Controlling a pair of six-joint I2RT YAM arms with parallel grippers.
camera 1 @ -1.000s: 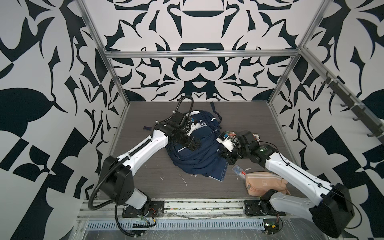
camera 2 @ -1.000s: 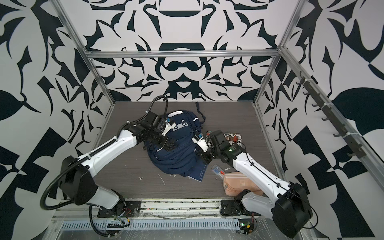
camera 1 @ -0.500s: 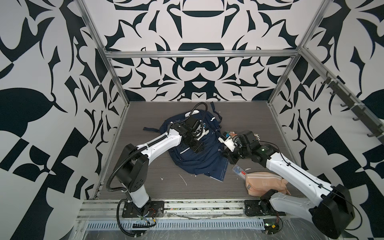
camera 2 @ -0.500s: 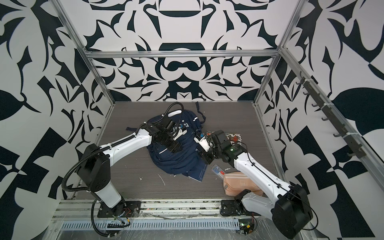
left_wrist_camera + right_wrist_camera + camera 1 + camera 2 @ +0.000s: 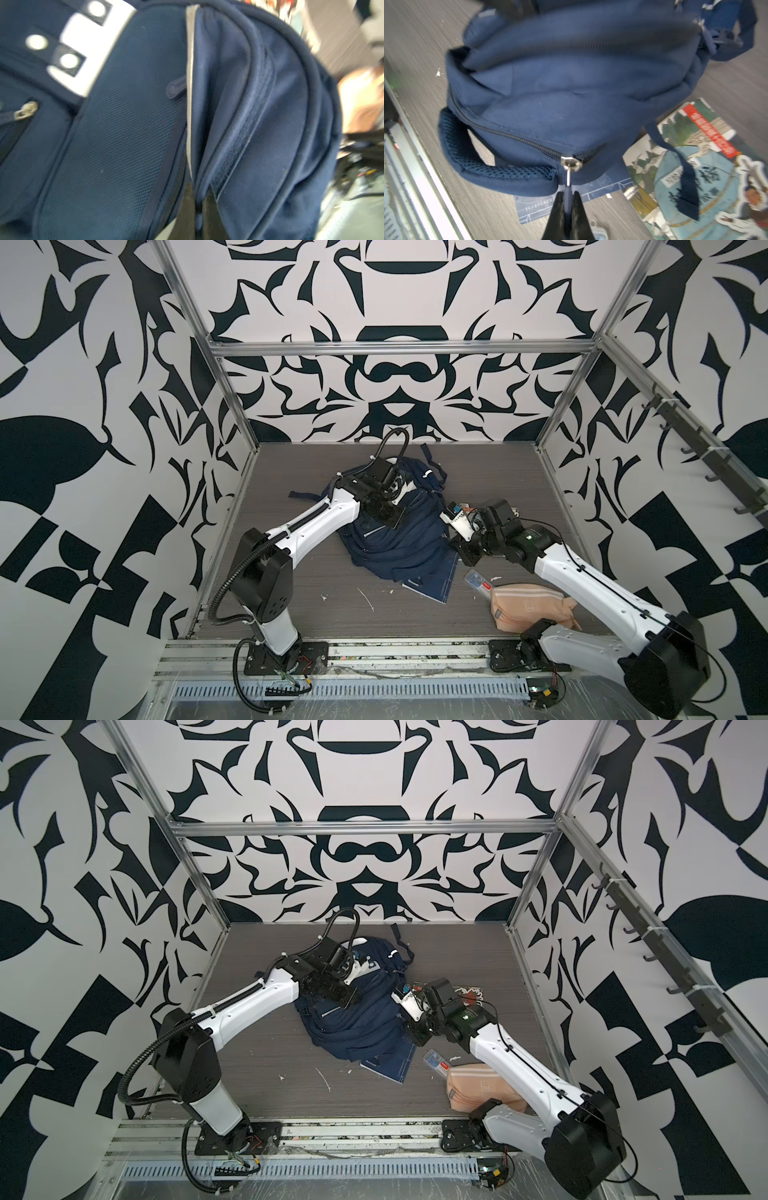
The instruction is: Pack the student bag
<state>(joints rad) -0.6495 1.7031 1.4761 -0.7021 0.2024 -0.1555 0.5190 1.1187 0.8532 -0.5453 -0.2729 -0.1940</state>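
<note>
The student bag (image 5: 399, 539) lies slumped in the middle of the tabletop (image 5: 291, 593), between my two arms. My left pincer (image 5: 198, 195) is pressed together on a fold of its cloth by the white stripe, bracing it. My right pincer (image 5: 568, 194) pinches the zip pull (image 5: 568, 176) on the side facing that arm. I judge this to be the opening step, since the zip looks mostly closed. Next I must draw the pull along its track while the left holds firm, before the notebook (image 5: 432, 585), picture book (image 5: 695, 166) and pouch (image 5: 528, 605) go in.
</note>
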